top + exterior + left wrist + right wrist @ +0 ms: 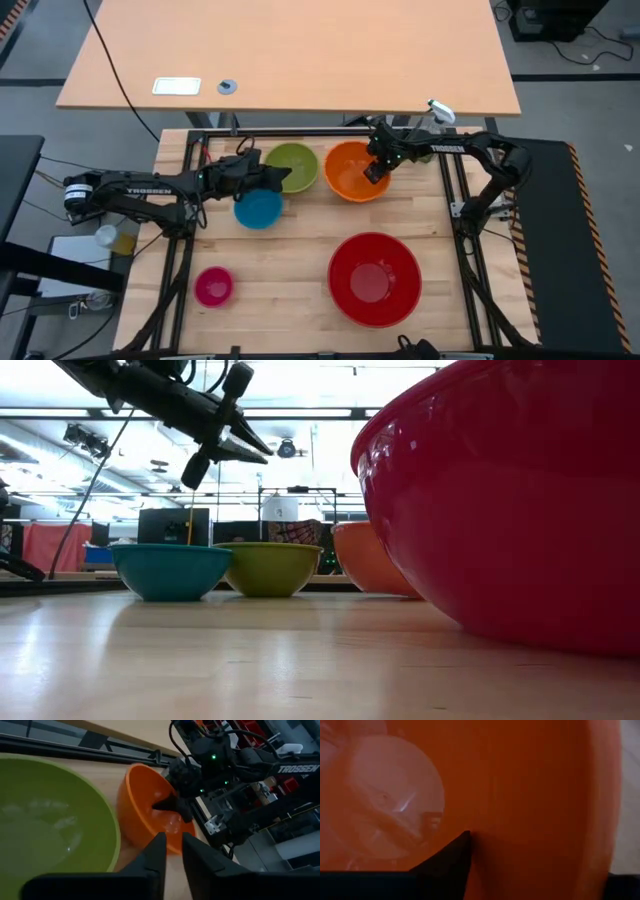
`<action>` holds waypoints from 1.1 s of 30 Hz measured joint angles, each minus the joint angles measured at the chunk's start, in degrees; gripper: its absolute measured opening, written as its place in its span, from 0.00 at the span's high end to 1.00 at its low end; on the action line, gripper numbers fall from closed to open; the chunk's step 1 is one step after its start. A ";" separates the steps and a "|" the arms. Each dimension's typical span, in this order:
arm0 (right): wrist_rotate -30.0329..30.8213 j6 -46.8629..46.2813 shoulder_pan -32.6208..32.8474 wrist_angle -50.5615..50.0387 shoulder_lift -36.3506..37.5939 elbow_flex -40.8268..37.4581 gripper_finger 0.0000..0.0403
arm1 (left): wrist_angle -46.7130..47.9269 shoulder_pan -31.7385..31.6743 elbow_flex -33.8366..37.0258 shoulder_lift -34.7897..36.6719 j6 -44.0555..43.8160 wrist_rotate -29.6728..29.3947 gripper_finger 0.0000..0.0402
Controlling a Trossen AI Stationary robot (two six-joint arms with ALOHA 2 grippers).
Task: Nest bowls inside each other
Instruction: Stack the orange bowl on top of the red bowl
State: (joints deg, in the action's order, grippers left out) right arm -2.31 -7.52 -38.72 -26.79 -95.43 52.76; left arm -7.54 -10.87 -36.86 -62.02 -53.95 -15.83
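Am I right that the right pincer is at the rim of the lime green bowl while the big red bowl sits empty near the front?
Not quite. The high view shows the right pincer at the rim of the orange bowl, not the lime green bowl. The big red bowl does sit empty near the front.

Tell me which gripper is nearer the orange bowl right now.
Right. The right gripper is at the orange bowl, one finger inside its rim. The left gripper sits over the green bowl beside it.
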 joint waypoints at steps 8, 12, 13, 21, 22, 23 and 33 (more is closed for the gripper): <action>-1.33 -0.69 -0.04 0.31 2.04 0.08 0.83 | 0.09 -0.03 0.00 0.02 0.86 -0.02 0.61; -2.21 -0.64 -0.50 0.05 3.40 0.08 0.91 | 0.09 -0.22 0.00 0.02 0.84 -0.01 0.60; -2.27 -0.60 -0.57 -0.14 3.97 0.06 0.92 | 0.08 -0.22 0.00 0.02 0.83 -0.01 0.60; 0.96 3.06 -1.11 -8.05 9.38 2.49 0.93 | 0.05 -0.22 0.00 0.02 0.81 -0.04 0.60; 1.45 4.19 -1.14 -9.68 9.82 3.26 0.93 | 0.07 -0.22 0.00 0.02 0.81 -0.29 0.60; 1.61 5.21 -1.18 -11.29 10.16 4.10 0.93 | 0.07 -0.20 0.00 0.02 0.82 -0.99 0.60; -14.64 15.02 0.10 -16.84 15.33 8.98 0.93 | -0.81 -2.00 0.00 0.02 3.52 -6.61 0.60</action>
State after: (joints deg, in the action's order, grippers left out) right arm -16.95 7.49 -38.62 -43.62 -80.10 61.73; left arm -8.34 -12.87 -36.86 -62.00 -50.43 -22.44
